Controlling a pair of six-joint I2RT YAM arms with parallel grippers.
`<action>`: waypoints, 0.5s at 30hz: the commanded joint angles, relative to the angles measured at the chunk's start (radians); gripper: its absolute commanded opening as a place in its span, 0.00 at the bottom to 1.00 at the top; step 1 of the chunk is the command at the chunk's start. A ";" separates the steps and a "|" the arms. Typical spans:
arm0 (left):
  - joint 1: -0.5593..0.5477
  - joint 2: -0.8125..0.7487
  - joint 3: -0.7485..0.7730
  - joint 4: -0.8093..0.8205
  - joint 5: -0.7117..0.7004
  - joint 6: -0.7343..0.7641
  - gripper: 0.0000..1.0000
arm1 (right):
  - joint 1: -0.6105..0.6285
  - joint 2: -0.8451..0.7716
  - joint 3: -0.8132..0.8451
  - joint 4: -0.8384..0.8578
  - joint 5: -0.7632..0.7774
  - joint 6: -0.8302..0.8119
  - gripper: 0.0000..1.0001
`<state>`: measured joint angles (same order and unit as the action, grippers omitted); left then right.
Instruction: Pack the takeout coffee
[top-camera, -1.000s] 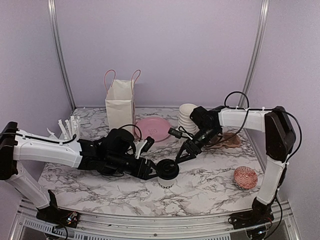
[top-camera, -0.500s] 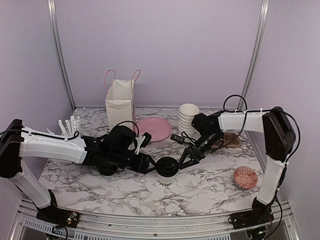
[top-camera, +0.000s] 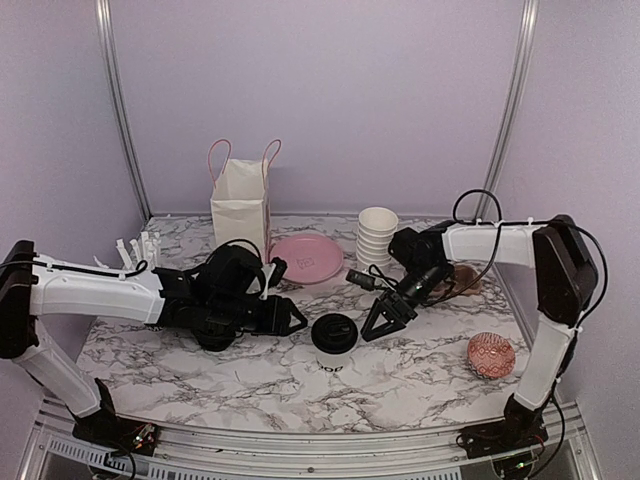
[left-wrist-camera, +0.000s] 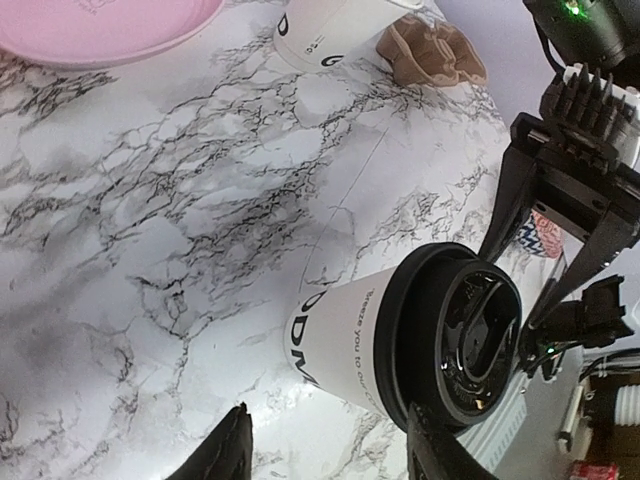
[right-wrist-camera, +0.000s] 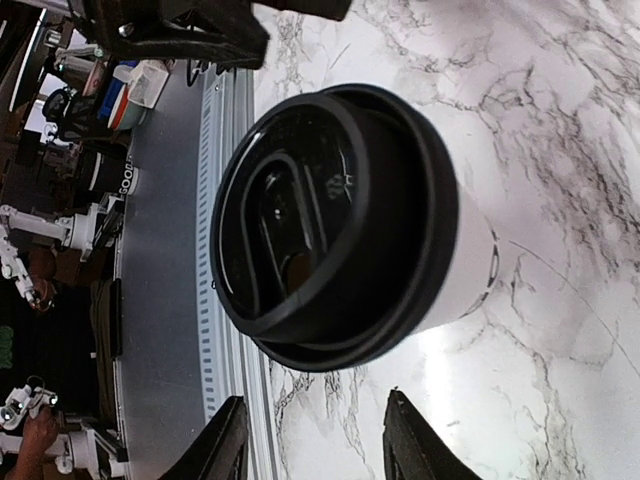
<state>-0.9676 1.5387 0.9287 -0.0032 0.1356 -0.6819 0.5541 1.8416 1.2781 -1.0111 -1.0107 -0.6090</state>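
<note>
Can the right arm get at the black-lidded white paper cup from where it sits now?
Probably yes: the right pincer stands open just beside the black-lidded white paper cup, facing it, with nothing between them.

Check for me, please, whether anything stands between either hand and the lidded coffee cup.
Nothing visible does: the left hand and right hand flank the coffee cup, with only bare marble table between.
</note>
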 joint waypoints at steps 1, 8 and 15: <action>0.007 -0.055 -0.059 0.041 0.055 -0.214 0.52 | -0.052 -0.009 0.054 0.021 -0.005 0.054 0.45; 0.005 -0.017 -0.114 0.196 0.169 -0.312 0.47 | -0.054 0.059 0.132 0.055 0.009 0.119 0.47; 0.001 0.013 -0.096 0.207 0.202 -0.300 0.49 | -0.052 0.094 0.162 0.079 0.008 0.159 0.48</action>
<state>-0.9668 1.5238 0.8215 0.1593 0.2981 -0.9722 0.4999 1.9095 1.3994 -0.9562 -1.0031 -0.4839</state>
